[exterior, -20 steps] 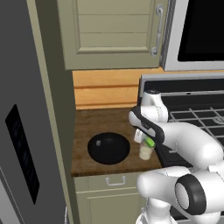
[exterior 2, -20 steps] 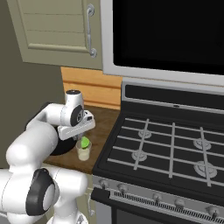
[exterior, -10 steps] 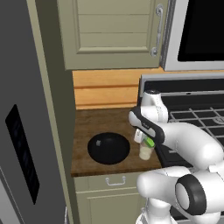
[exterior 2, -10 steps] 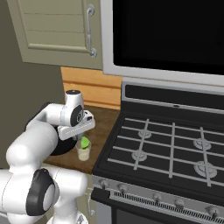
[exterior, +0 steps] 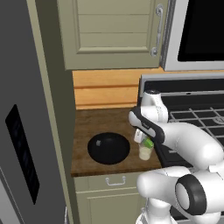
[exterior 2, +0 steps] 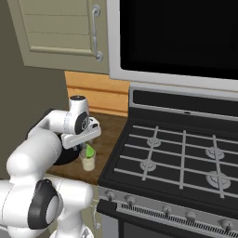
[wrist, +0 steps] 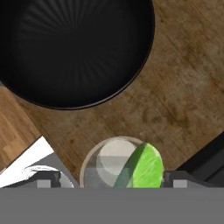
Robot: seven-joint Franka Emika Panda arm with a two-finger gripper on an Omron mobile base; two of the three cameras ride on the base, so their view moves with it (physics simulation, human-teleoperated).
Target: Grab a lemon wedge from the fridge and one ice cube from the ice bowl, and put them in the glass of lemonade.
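The hand (wrist: 111, 178) is seen poised directly above the glass of lemonade (exterior: 145, 151), its fingertips (wrist: 47, 179) spread wide to either side of the rim and clasping nothing. The lemon wedge (wrist: 142, 168) is found between them, over the mouth of the glass; whether it rests on the rim cannot be told. The ice bowl (exterior: 108, 147) is set just beside the glass on the wooden worktop (exterior: 96, 121).

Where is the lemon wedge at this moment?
The lemon wedge sits at the mouth of the glass of lemonade, directly under the gripper, on the wooden counter between the ice bowl and the stove.
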